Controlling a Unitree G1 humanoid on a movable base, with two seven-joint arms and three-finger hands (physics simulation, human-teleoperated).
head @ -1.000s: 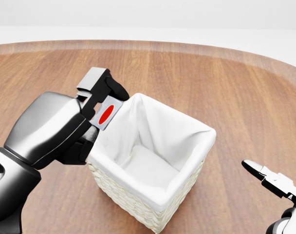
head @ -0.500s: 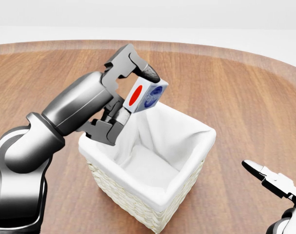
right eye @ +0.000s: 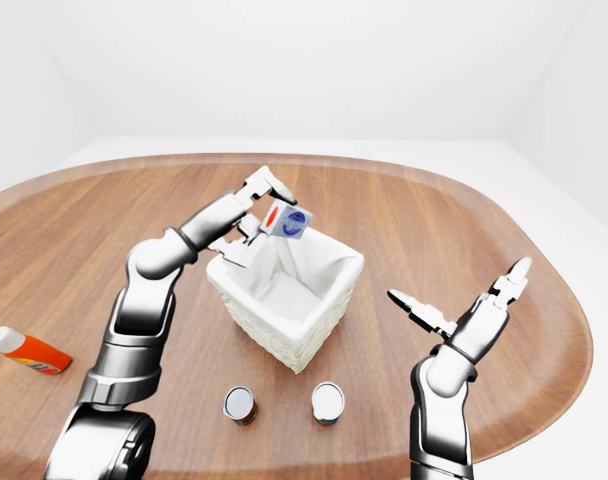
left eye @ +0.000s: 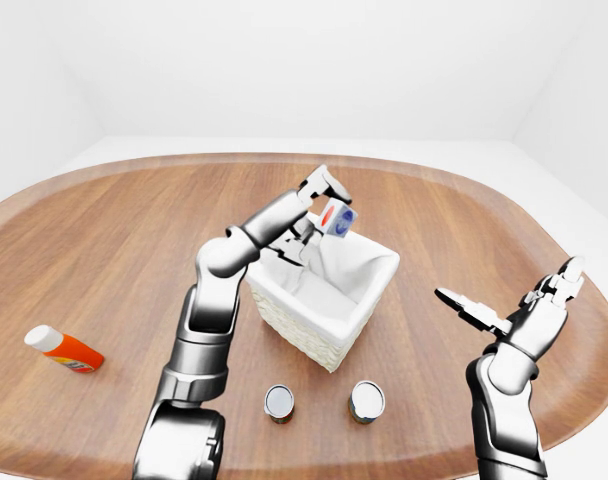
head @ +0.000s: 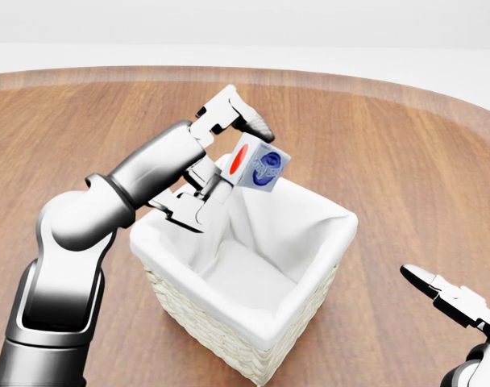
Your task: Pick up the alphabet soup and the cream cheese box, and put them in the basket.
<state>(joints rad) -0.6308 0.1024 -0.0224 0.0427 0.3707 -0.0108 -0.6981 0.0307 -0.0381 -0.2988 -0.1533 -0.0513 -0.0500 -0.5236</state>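
The cream cheese box (head: 265, 167), white with a red oval and a blue mark, is tilted in my left hand (head: 238, 161). The fingers (head: 237, 113) close on it from above and below. Hand and box hang over the upper-left rim of the white-lined wicker basket (head: 330, 262), which looks empty inside. Two cans (right eye: 240, 405) (right eye: 327, 402) stand on the table below the basket in the right-eye view. The left one shows a red label. I cannot tell which is the alphabet soup. My right hand (left eye: 509, 298) is open and empty to the right of the basket.
An orange bottle with a white cap (left eye: 64, 350) lies at the far left of the round wooden table (left eye: 134, 230). The table edge curves close behind my right arm.
My left arm has stretched out and carried the box up and to the right, from beside the basket's left rim to above its opening. The right hand has not moved.
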